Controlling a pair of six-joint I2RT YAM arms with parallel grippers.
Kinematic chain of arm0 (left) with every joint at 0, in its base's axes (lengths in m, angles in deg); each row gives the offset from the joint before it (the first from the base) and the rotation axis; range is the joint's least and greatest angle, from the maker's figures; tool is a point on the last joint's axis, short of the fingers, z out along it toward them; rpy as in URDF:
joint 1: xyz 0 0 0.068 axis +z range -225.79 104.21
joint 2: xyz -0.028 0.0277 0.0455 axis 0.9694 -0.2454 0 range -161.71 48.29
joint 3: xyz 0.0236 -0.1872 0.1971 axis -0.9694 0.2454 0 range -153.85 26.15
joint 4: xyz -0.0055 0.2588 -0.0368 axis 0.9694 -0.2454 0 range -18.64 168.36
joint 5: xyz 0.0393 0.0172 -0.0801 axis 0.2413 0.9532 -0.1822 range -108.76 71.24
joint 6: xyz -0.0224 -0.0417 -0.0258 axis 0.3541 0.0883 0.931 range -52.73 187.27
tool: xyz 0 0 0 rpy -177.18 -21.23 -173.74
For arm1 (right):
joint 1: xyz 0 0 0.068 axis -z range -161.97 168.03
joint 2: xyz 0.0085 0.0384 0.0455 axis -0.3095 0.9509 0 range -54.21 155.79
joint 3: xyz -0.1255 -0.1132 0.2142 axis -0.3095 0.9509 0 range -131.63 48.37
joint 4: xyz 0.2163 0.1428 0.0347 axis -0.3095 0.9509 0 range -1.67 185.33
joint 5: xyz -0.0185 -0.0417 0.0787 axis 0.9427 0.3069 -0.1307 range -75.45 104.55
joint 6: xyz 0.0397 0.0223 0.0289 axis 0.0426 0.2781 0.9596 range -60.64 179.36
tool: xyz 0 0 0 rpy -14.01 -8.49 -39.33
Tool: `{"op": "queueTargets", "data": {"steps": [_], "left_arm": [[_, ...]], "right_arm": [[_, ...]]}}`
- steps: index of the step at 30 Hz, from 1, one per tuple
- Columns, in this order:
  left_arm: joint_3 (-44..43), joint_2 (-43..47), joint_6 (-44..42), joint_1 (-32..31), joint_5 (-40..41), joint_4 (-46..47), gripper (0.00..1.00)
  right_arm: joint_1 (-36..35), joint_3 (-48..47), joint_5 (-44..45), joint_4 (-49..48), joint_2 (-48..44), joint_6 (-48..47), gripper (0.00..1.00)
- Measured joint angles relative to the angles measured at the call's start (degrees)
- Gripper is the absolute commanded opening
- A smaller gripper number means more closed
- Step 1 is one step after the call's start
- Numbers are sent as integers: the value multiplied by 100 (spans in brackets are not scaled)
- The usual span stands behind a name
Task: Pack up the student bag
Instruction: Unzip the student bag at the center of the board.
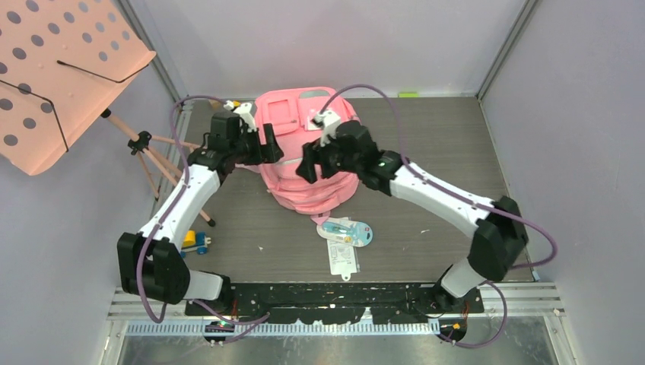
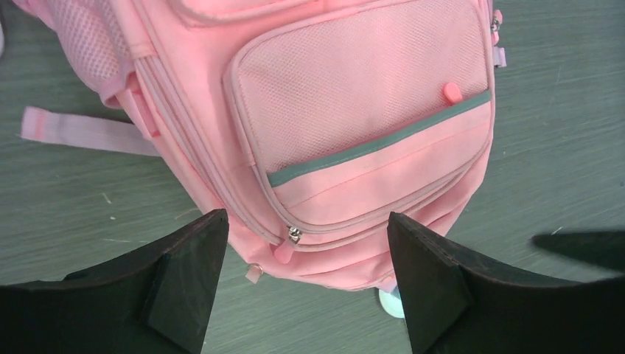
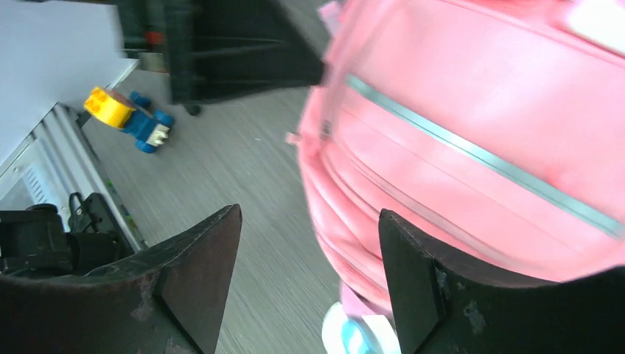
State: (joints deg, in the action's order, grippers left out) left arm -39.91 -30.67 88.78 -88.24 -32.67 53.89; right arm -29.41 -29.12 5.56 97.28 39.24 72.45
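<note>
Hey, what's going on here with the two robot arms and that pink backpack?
The two arms are reaching over the student bag, which lies on the table. The left gripper and the right gripper both hang over the bag with their jaws open, holding nothing. A yellow and blue toy and a packaged item lie on the table outside the bag, not yet picked up.

We are in a robot lab cell. We see plain pale walls (image 1: 335, 38) boxing a grey wood-grain worktop (image 1: 441, 144), with aluminium rails (image 1: 525, 298).
</note>
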Motion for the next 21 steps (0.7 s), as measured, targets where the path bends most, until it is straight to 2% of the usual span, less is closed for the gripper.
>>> {"op": "queueTargets", "data": {"steps": [3,11,16,21], "left_arm": [[35,221,-544,-282,297,57,83],[337,378,-2387,-1921,835,273,87],[407,26,-3388,-2616,1502,570,87],[407,-481,-3891,-2747,2048,734,89]], "right_arm": [[590,501,-122,297,-708,219,75],[2704,1985,-485,1088,-1996,922,76],[3128,2603,-713,1283,-2529,1220,76],[3143,2782,-907,1285,-2787,1419,76]]}}
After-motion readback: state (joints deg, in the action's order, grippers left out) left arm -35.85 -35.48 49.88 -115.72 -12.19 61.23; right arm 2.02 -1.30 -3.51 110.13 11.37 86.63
